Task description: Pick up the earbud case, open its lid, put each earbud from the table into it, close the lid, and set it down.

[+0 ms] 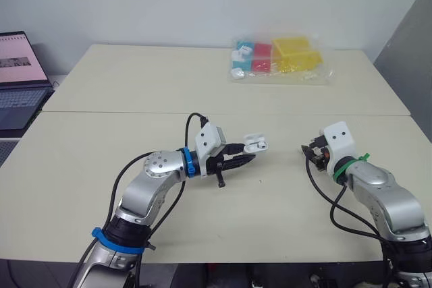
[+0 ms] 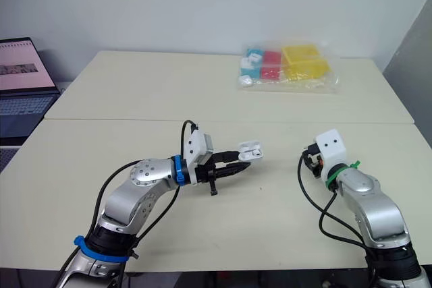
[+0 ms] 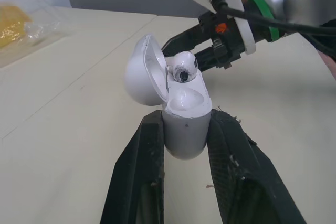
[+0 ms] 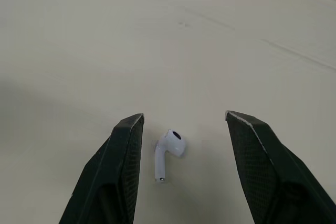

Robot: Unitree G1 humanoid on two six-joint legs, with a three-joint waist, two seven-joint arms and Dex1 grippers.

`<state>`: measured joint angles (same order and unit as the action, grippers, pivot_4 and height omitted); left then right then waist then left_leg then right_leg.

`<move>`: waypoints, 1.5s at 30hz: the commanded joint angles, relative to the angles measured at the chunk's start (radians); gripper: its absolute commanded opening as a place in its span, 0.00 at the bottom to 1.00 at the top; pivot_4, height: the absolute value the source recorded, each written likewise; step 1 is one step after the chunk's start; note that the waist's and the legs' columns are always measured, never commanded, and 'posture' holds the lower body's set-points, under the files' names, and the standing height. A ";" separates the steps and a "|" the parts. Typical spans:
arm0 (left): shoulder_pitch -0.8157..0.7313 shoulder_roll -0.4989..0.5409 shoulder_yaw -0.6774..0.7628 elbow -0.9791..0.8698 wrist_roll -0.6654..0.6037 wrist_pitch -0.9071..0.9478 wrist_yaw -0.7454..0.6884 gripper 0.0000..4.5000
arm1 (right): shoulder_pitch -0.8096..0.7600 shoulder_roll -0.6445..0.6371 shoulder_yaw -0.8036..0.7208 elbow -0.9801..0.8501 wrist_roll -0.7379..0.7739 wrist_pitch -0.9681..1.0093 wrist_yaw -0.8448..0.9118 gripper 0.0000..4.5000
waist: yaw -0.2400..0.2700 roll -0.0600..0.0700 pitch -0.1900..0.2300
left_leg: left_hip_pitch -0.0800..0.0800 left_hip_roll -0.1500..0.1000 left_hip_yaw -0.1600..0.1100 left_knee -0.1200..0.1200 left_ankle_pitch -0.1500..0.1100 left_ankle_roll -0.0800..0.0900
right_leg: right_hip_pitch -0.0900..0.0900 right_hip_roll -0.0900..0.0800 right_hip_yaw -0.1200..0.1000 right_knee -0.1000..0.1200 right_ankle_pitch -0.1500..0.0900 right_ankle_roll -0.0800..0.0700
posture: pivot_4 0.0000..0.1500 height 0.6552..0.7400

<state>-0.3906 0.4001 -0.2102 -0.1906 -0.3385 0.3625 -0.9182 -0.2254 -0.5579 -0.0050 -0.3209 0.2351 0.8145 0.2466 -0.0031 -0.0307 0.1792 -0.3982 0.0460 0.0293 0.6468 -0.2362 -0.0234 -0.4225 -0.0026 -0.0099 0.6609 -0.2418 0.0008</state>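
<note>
**Case held open in the left pincer, loose earbud between the right pincer's fingers**

The left pincer (image 1: pixel 247 153) is clamped on the lower body of the white earbud case (image 3: pixel 184 124), one black finger on each side. It holds the case upright above the counter (image 1: pixel 135 99). The lid (image 3: pixel 144 72) is swung back on its hinge. One earbud (image 3: pixel 182 66) sits in the open case, just past the fingertips, with its rounded head standing above the rim.

The right pincer (image 4: pixel 184 115) is beyond the case and stands apart from it, with its fingers partly open. A second earbud (image 4: pixel 167 156) lies on the counter between those fingers, touching neither.

Well beyond both pincers, a plastic bag (image 1: pixel 280 59) of coloured blocks rests on the counter. A laptop (image 1: pixel 17 79) stands off to the left pincer's side.
</note>
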 commanded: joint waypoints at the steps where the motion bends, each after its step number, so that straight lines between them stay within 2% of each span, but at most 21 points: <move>1: -0.005 0.001 0.004 -0.028 -0.006 -0.017 -0.002 0.17 | -0.032 0.006 -0.007 0.008 -0.014 -0.033 0.024 0.57 | 0.000 0.000 0.000 | 0.000 0.000 0.000 0.000 0.000 0.000 | 0.000 0.000 0.000 0.000 0.000 0.000 | 1.00 0.99; 6: -0.003 0.001 0.004 -0.029 -0.003 -0.015 -0.002 0.17 | -0.056 0.049 -0.049 0.075 0.008 -0.006 0.035 0.57 | 0.000 0.000 0.000 | 0.001 0.000 0.000 0.000 0.000 0.000 | 0.000 0.000 0.000 0.001 0.000 0.000 | 1.00 0.99; 14: -0.001 0.002 0.002 -0.033 -0.004 -0.011 -0.004 0.17 | -0.076 0.056 -0.042 0.142 0.005 -0.019 0.071 0.57 | -0.001 0.000 0.000 | 0.001 0.000 0.000 0.000 0.000 0.000 | 0.000 0.000 0.000 0.001 0.000 0.000 | 1.00 0.99; 20: 0.002 0.002 0.003 -0.035 -0.002 -0.011 -0.002 0.17 | -0.088 0.064 -0.064 0.155 0.033 0.048 0.077 0.57 | 0.000 0.000 0.000 | 0.001 0.000 0.000 0.000 0.000 0.000 | 0.000 0.000 0.000 0.001 0.000 0.000 | 1.00 0.99; 22: 0.003 0.001 0.002 -0.035 -0.001 -0.011 -0.003 0.17 | -0.092 0.073 -0.075 0.162 0.039 0.061 0.075 0.49 | 0.000 0.000 0.000 | 0.001 0.000 0.000 0.000 0.000 0.000 | 0.000 0.000 0.000 0.001 0.000 0.000 | 1.00 0.99; 24: 0.003 0.000 0.002 -0.035 -0.001 -0.012 -0.002 0.17 | -0.093 0.073 -0.076 0.170 0.036 0.063 0.079 0.36 | 0.000 0.000 0.000 | 0.001 0.000 0.000 0.000 0.000 0.000 | 0.000 0.000 0.000 0.001 0.000 0.000 | 1.00 0.99; 27: 0.002 0.000 0.003 -0.034 0.000 -0.014 -0.002 0.17 | -0.091 0.062 -0.068 0.172 0.027 0.059 0.092 0.13 | 0.000 0.000 0.000 | 0.001 0.000 0.000 0.000 0.000 0.000 | 0.000 0.000 0.000 0.001 0.000 0.000 | 1.00 0.99; 28: 0.003 0.000 0.002 -0.034 0.001 -0.014 -0.003 0.17 | -0.090 0.053 -0.062 0.170 0.024 0.054 0.102 0.09 | 0.000 0.000 0.000 | 0.001 0.000 0.000 0.000 0.000 0.000 | 0.000 0.000 0.000 0.001 0.000 0.000 | 1.00 0.99; 30: 0.004 0.001 0.002 -0.035 0.001 -0.014 -0.002 0.17 | -0.086 0.033 -0.054 0.161 0.021 0.049 0.125 0.09 | 0.000 0.000 0.000 | 0.001 0.000 0.000 0.000 0.000 0.000 | 0.000 0.000 0.000 0.001 0.000 0.000 | 1.00 0.99; 32: 0.008 0.002 0.003 -0.039 0.001 -0.012 -0.001 0.17 | -0.080 -0.020 -0.036 0.137 0.016 0.022 0.184 0.09 | 0.001 0.000 0.000 | 0.001 0.000 0.000 0.000 0.000 0.000 | 0.000 0.000 0.000 0.001 0.000 0.000 | 1.00 0.99; 39: 0.027 0.015 0.006 -0.057 -0.002 -0.006 0.000 0.17 | -0.036 -0.265 0.034 0.068 0.055 -0.168 0.557 0.09 | -0.001 0.000 0.000 | 0.000 0.000 0.000 0.000 0.000 0.000 | 0.000 0.000 0.000 -0.001 0.000 0.000 | 1.00 0.99; 44: 0.063 0.029 0.006 -0.099 -0.006 0.013 0.008 0.17 | 0.041 -0.455 0.047 0.139 0.085 -0.463 0.961 0.09 | 0.000 0.000 0.000 | 0.001 0.000 0.000 0.000 0.000 0.000 | 0.001 0.000 -0.001 -0.001 0.000 0.000 | 1.00 0.99; 45: 0.072 0.031 0.006 -0.109 -0.008 0.019 0.012 0.17 | 0.037 -0.496 0.072 0.175 0.053 -0.521 1.015 0.09 | -0.001 0.000 0.001 | 0.001 0.000 0.000 0.000 0.000 0.000 | 0.001 0.000 -0.001 -0.001 0.000 0.000 | 1.00 0.99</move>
<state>-0.3197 0.4313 -0.2097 -0.2438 -0.3327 0.3776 -0.9123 -0.1796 -1.0122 0.0636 -0.1722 0.2964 0.4074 1.1431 -0.0041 -0.0305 0.1798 -0.3969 0.0463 0.0291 0.6468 -0.2363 -0.0232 -0.4214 -0.0024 -0.0107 0.6594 -0.2419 0.0009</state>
